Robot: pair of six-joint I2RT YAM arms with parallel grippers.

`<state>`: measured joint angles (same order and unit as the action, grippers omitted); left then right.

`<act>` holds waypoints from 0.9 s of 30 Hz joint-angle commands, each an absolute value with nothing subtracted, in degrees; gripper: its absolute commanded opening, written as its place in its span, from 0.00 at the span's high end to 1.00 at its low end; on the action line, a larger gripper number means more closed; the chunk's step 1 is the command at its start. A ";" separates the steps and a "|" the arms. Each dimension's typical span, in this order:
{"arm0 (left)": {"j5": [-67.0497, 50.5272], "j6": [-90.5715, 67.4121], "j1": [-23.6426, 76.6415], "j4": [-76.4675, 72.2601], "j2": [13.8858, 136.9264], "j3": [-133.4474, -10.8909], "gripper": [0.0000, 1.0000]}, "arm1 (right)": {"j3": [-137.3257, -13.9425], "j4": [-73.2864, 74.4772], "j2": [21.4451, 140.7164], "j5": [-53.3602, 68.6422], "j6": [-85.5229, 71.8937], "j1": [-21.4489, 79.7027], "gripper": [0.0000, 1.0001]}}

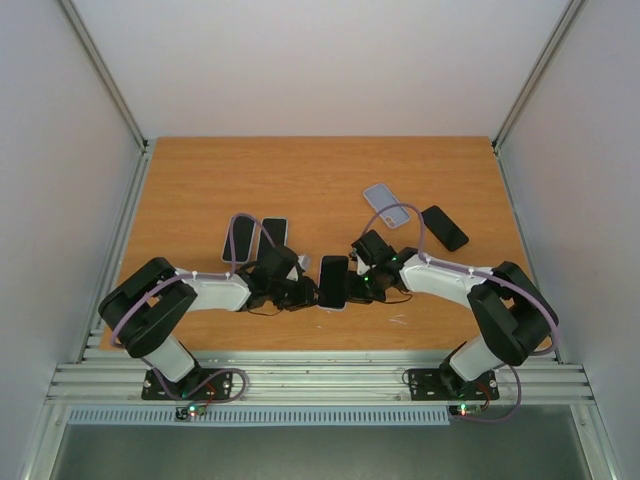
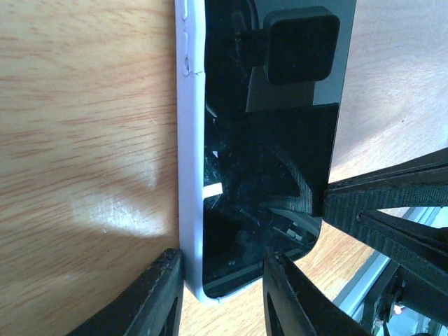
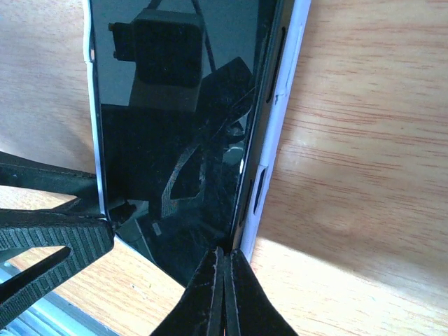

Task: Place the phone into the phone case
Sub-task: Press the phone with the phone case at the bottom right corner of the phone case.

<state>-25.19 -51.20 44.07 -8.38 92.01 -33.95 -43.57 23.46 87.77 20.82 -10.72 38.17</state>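
Both arms reach low and meet at the bench's point(image 1: 300, 180) near middle. The left tool point(image 2: 224, 257) gapes astride a corner of the white case point(image 2: 189, 175). The right tool point(image 3: 164, 243) rests shut at the edge of the glossy black phone point(image 3: 175, 105), which lies screen-up and is partly seated in the case.

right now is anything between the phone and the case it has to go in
Nothing visible does. The phone already lies in the pale case, rim against its edge. In the right wrist view that edge looks not fully seated, and the right claw has a fingertip at the seam.
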 commanded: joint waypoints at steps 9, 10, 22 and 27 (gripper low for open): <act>-25.63 -52.73 46.30 -12.17 93.22 -34.08 0.68 | -48.85 25.92 98.54 17.56 -10.77 43.06 0.99; -25.54 -52.73 46.25 -12.09 93.01 -33.98 0.68 | -49.32 27.04 99.74 15.55 -10.46 43.51 0.99; -20.10 -51.41 46.13 -5.44 87.59 -33.26 0.62 | -55.26 35.14 108.80 1.76 -6.69 47.20 0.94; -17.18 -49.03 45.25 0.65 85.09 -34.69 0.59 | -55.44 34.08 102.57 4.36 -4.78 46.98 0.89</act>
<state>-20.51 -51.57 45.80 -4.27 87.79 -33.65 -59.07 41.74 99.39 5.30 -7.62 46.28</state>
